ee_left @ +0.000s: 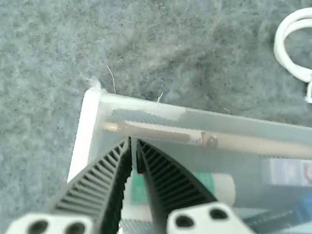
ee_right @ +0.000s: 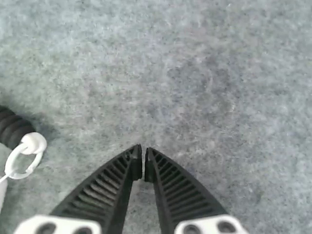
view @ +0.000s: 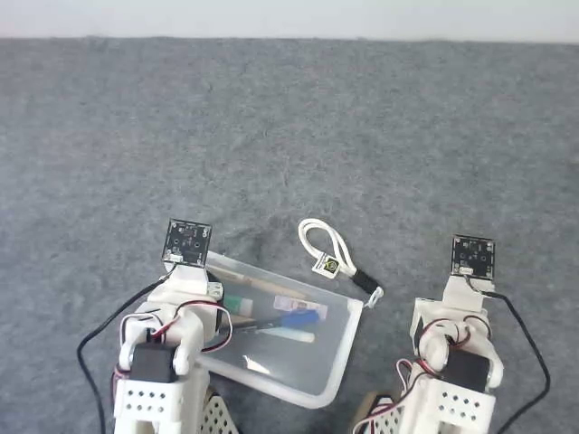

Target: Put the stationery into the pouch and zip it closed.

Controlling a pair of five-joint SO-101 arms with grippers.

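A translucent pouch (view: 298,357) lies on the grey carpet between the two arms, with pens and other stationery (view: 285,321) inside it. Its black zipper pull (view: 366,283) sits at the far right corner, tied to a white cord loop (view: 321,240). My left gripper (ee_left: 134,145) is shut over the pouch's left corner (ee_left: 92,105), next to a beige pen (ee_left: 195,136) seen through the plastic. My right gripper (ee_right: 143,156) is shut above bare carpet, with the zipper pull (ee_right: 12,127) and a small white ring (ee_right: 24,153) off to one side.
Grey carpet (view: 289,127) covers the whole table, with wide free room beyond the pouch. A pale wall strip (view: 289,18) runs along the far edge. Black cables (view: 90,348) trail beside each arm base.
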